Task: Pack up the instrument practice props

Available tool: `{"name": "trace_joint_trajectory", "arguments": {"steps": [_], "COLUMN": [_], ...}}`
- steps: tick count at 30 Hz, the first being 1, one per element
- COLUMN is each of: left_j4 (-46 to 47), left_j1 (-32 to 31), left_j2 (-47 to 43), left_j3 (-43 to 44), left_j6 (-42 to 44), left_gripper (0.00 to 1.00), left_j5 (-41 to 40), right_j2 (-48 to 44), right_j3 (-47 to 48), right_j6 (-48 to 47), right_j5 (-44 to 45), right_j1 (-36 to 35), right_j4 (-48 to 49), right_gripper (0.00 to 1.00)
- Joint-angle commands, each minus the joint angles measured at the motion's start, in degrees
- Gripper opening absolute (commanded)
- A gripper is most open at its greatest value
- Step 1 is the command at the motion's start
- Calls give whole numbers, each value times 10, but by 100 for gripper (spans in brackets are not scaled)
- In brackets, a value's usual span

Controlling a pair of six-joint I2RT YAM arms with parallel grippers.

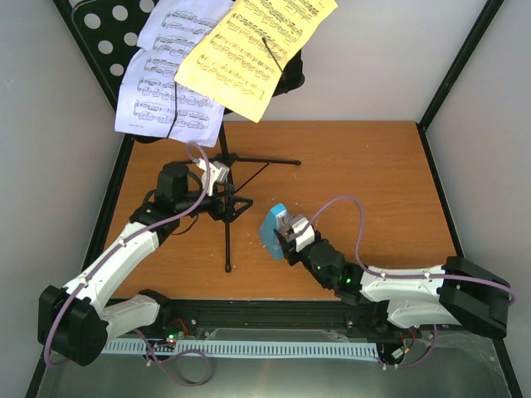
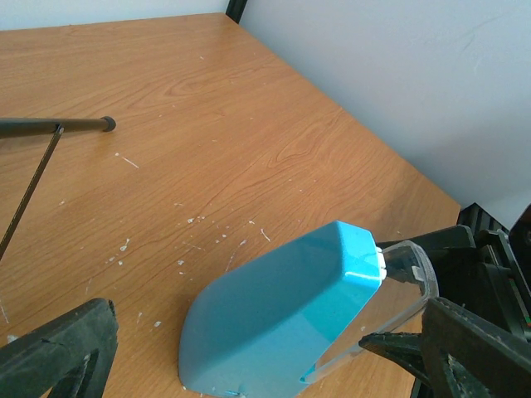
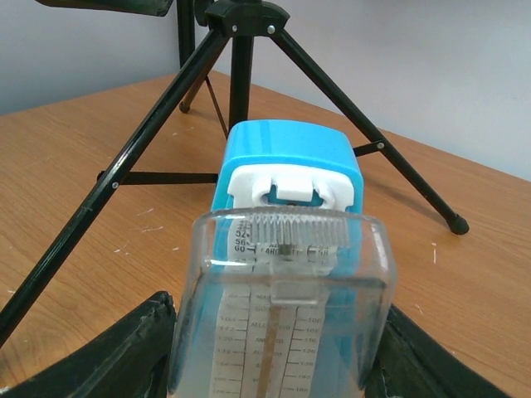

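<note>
1. Clear cover (image 3: 282, 323) of the metronome (image 3: 290, 153) fills the near foreground of the right wrist view, with the blue body behind it.
2. The right gripper (image 3: 278, 361) has one finger (image 3: 116, 356) on each side of that cover. Both fingers press against its side walls, so the metronome is pinched by its cover end.
3. In the left wrist view the metronome stands tilted. Its broad end is low by the table (image 2: 249, 99) and its narrow top is raised toward the right gripper. Whether the broad end touches the wood cannot be told.
4. From the top view, the metronome sits near the middle of the table, just right of the near leg of the music stand (image 1: 227, 217).
5. The right arm runs low from its base at the near right corner, leftward along the near edge. Its wrist is angled up and left into the metronome.
6. The left gripper (image 1: 214, 176) has its fingers spread wide and holds nothing. It sits just beside the stand's central hub; contact with the stand cannot be told.
7. The left arm rises from the near left corner. Its forearm slants up and right toward the stand.
8. The stand's perforated desk carries the yellow sheet (image 1: 257, 50) and the white sheets (image 1: 166, 91) at the far left. The yellow sheet overlaps the white ones.
</note>
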State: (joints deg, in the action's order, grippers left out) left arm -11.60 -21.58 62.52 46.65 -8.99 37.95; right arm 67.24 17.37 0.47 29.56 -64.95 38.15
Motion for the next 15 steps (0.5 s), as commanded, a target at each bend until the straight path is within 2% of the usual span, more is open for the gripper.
{"name": "trace_joint_trajectory", "arguments": {"steps": [1, 15], "left_j4": [4, 4], "left_j1": [3, 3], "left_j2": [2, 3], "left_j3": [9, 8], "left_j6": [6, 6], "left_gripper": [99, 99], "left_j5": [10, 12], "right_j2": [13, 27], "right_j3": [6, 37], "right_j6": [11, 21], "right_j5": [-32, -58], "right_j1": [8, 31], "right_j4": [-61, -111], "right_gripper": [45, 46]}}
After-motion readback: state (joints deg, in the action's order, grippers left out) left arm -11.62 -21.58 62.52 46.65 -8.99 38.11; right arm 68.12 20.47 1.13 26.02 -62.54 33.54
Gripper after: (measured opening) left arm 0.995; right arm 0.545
